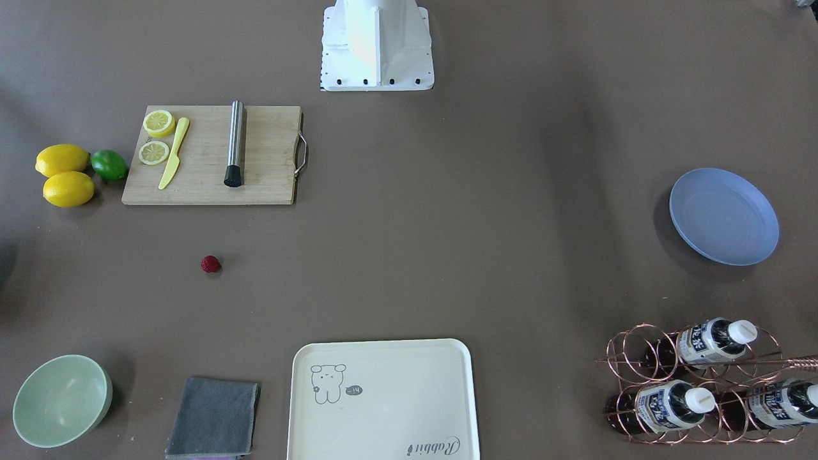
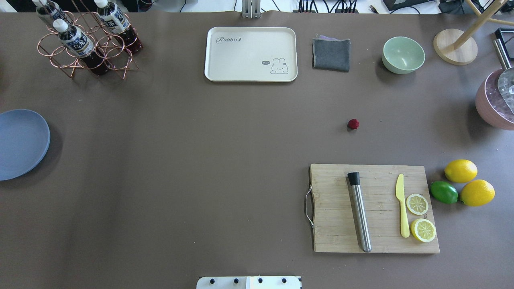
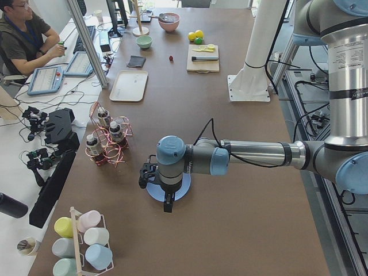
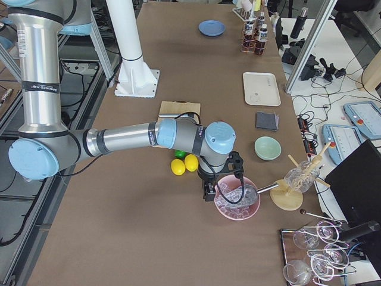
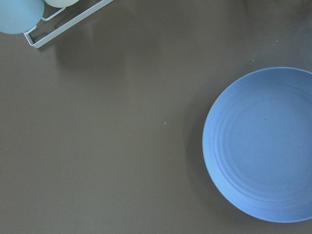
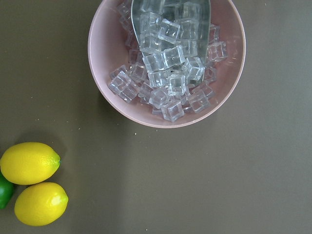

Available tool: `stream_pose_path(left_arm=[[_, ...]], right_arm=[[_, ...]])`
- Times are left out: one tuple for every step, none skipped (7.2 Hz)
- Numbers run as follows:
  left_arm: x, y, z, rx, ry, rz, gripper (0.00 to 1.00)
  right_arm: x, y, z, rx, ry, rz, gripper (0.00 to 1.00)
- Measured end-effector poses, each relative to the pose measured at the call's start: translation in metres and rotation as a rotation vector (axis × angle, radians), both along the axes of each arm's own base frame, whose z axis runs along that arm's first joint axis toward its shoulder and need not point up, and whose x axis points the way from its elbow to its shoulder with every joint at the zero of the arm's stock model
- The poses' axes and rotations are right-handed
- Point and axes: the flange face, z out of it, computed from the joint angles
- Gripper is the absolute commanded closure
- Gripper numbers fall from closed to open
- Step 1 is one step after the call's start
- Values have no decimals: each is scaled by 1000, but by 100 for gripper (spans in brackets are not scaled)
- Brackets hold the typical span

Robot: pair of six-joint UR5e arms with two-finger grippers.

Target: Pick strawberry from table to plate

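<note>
We count several containers on the bench (image 1: pixel 447 223). A pink bowl (image 6: pixel 100 53) is heaped with clear ice cubes (image 6: pixel 168 73), and a metal scoop (image 2: pixel 506 84) lies in among them. A copper wire rack (image 1: pixel 639 345) cradles three white-capped bottles (image 1: pixel 671 406) upright. A pale green bowl (image 1: pixel 61 399) stands near a folded grey cloth (image 1: pixel 214 416), and beside that is a cream tray (image 1: pixel 383 396) with a small animal drawing. The wooden cutting board (image 1: pixel 268 153) carries two lemon slices (image 1: pixel 158 122), a yellow knife (image 1: pixel 174 154) and a steel rod with a black tip (image 1: pixel 235 144). Two lemons (image 1: pixel 62 160) and a lime (image 1: pixel 109 164) sit just off its edge. The blue plate (image 1: pixel 724 216), faintly ringed, lies on the robot's left side. The strawberry (image 1: pixel 211 264) is a tiny dark-red, bumpy, roundish berry. It rests on the bare bench on the robot's right side, between the cutting board and the cloth, well apart from the plate. The left arm (image 3: pixel 253 154) hangs its wrist above the plate, and the right arm (image 4: pixel 125 138) hangs over the pink bowl. We cannot tell whether the left jaws or the right jaws are released or clenched.
</note>
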Motion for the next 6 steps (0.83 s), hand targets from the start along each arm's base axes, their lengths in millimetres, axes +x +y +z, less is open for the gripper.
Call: stream_pose_path(left_arm=[[0,0,0,0,0,1,2],[1,0,0,5,0,3,2],[1,0,-1,8,1,4,2],[2,1,-2,10,16,6,2],[4,3,-3,13,43,10,2],[5,4,-4,6,59,7,2]], right_arm=[[0,0,-1,-2,0,3,0],[0,0,-1,-3,0,4,0],[-1,0,-1,-4,0,4,0],[-1,0,0,-6,0,3,0],[-2,1,2,-9,0,2,0],[-3,1,5,-16,-1,0,0]])
